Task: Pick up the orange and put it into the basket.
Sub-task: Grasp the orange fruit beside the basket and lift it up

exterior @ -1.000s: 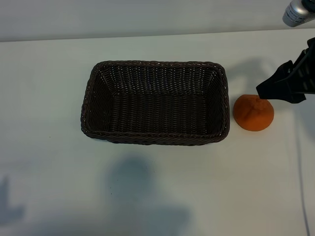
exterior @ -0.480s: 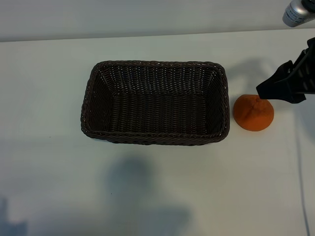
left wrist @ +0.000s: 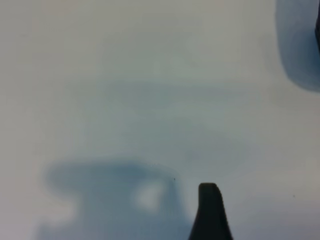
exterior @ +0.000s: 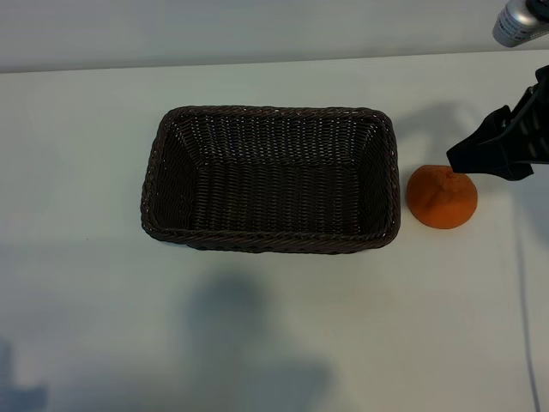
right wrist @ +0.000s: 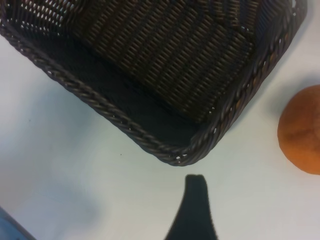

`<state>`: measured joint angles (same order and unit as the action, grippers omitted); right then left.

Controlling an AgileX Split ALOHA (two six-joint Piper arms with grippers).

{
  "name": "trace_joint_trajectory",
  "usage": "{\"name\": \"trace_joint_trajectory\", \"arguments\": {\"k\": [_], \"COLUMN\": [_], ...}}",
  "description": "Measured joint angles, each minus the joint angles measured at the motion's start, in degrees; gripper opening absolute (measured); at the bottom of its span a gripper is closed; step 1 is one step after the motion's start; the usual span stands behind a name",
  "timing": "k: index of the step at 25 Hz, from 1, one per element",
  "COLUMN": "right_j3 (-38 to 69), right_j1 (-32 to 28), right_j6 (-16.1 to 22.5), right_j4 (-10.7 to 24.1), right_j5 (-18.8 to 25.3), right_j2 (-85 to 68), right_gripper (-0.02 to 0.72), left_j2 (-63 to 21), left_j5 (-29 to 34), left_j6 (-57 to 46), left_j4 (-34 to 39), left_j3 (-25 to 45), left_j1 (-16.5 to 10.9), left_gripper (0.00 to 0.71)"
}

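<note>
The orange [exterior: 442, 199] rests on the white table just right of the basket [exterior: 163, 219], a dark brown wicker basket with nothing in it. My right gripper [exterior: 480, 154] hangs above the orange's far right side, its dark tip overlapping the fruit's top edge. In the right wrist view one finger [right wrist: 195, 200] shows over bare table, with the basket's corner [right wrist: 180, 152] ahead and the orange [right wrist: 302, 132] off to the side; the gripper is open and empty. The left wrist view shows a single finger [left wrist: 210, 212] of my left gripper above bare table, open.
A silver cylindrical part [exterior: 519, 21] sits at the far right corner. A thin cable [exterior: 525, 326] runs down the right edge. Soft shadows lie on the white table [exterior: 86, 300] in front of the basket.
A shadow at the near left corner of the table has slid down toward the edge. The right gripper, orange and basket have not moved.
</note>
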<state>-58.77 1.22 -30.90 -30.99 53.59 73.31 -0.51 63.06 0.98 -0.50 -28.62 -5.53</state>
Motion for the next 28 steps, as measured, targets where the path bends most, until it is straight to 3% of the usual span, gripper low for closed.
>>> {"name": "trace_joint_trajectory", "arguments": {"k": [14,20,28], "right_j3": [0.0,0.0,0.0], "right_j1": [0.0,0.0,0.0], "right_j6": [-0.1,-0.1,-1.0], "right_j4": [0.0,0.0,0.0], "right_j5": [0.0,0.0,-0.2], "right_j2": [0.0,0.0,0.0], "right_gripper": [0.579,0.579,0.579], "left_j2": [0.0,0.0,0.0], "left_j5": [-0.4,-0.4,-0.4], "left_j6": [-0.6,-1.0,-1.0], "left_j4": [0.5,0.5,0.5], "left_j3": [0.0,0.0,0.0], "left_j1": [0.1,7.0,7.7], "left_gripper": [0.527,0.527,0.527]}}
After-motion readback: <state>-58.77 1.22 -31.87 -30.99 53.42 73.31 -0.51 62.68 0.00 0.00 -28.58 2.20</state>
